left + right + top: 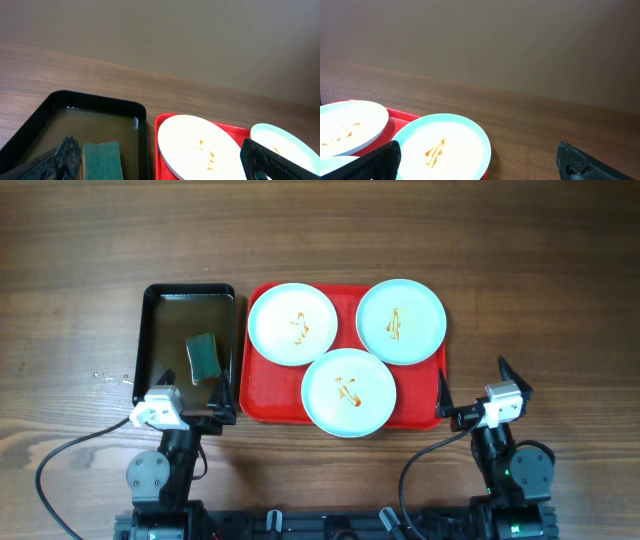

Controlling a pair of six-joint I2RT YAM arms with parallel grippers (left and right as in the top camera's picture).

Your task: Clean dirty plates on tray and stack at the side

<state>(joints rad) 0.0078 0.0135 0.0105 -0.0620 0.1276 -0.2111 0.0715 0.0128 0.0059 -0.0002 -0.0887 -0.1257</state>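
Plates (pixel 349 392), three of them, round, shallow and pale blue-white, all lie inside the large red rectangular plastic tray (pixel 270 395). Two sit along its far side and one at the middle of its near side, and each carries a brown sauce squiggle in its centre. None looks wiped and none is stacked at the side, so the task appears to be at its very start.

A narrower black tray (pixel 190 290) stands just beside the red tray's left edge and holds what looks like shallow murky water, with a green rectangular sponge (pixel 204 356) lying in it.

The left claw (pixel 182 402) waits at the near end of the black tray, off the red tray's near-left corner. Its jaws are spread wide and grip nothing. The right claw (pixel 471 368) sits just off the red tray's near-right corner, also spread wide and empty.

The next move probably calls for the left claw to reach forward and close on the sponge. The right claw would likely steady a plate or lift it by the rim. The plates lie close together, so a rim grasp on the nearest one risks nudging the others.

Everything rests on a brown wood-grain tabletop (pixel 80 260), bare on the red tray's right. Beyond the red tray's far side, the wrist views show only a plain beige wall (pixel 480 40).
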